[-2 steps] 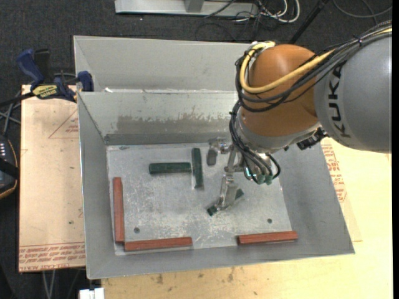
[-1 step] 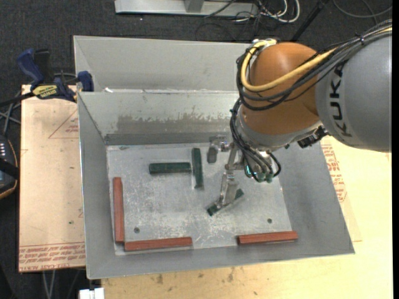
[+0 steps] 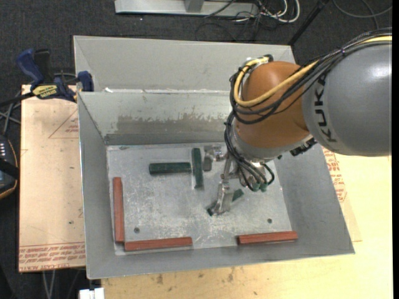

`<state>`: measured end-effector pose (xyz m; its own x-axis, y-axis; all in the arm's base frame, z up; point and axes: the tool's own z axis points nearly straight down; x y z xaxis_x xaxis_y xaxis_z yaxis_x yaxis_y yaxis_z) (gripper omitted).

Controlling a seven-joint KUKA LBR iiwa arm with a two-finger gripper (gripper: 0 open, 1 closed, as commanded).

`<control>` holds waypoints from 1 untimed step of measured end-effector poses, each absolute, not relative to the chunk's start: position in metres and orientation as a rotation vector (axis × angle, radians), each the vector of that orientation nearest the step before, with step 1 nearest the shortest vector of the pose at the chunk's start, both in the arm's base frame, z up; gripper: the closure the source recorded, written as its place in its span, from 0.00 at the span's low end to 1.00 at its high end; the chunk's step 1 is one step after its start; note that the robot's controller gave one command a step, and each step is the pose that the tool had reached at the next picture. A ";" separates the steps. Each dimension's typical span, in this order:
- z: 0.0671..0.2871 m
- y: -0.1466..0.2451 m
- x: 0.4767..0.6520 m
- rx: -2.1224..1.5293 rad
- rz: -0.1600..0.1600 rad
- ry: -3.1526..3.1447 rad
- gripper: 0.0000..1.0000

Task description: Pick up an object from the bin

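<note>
Gripper [image 3: 217, 206] is low by a green piece [image 3: 236, 195] right of bin [image 3: 156, 207] centre. Jaws' state cannot be told. It should centre over the piece before closing.

The grey arm [image 3: 365, 98] bears dark block lettering on its casing, just beside the orange cover [image 3: 274, 104], turned sideways and running down the shell. The letters KUK are plain, from the brand name KUKA. No other text in the scene can be read.

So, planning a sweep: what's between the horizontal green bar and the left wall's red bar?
Nothing: the camera view shows bare bin floor between the horizontal green bar and the left red bar.
</note>
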<state>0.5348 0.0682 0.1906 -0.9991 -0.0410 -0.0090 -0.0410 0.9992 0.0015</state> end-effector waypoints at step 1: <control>0.127 0.048 0.526 -0.167 0.002 3.134 0.00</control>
<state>0.5261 0.0476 0.1269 -0.9943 -0.1064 -0.0035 -0.1064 0.9943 0.0010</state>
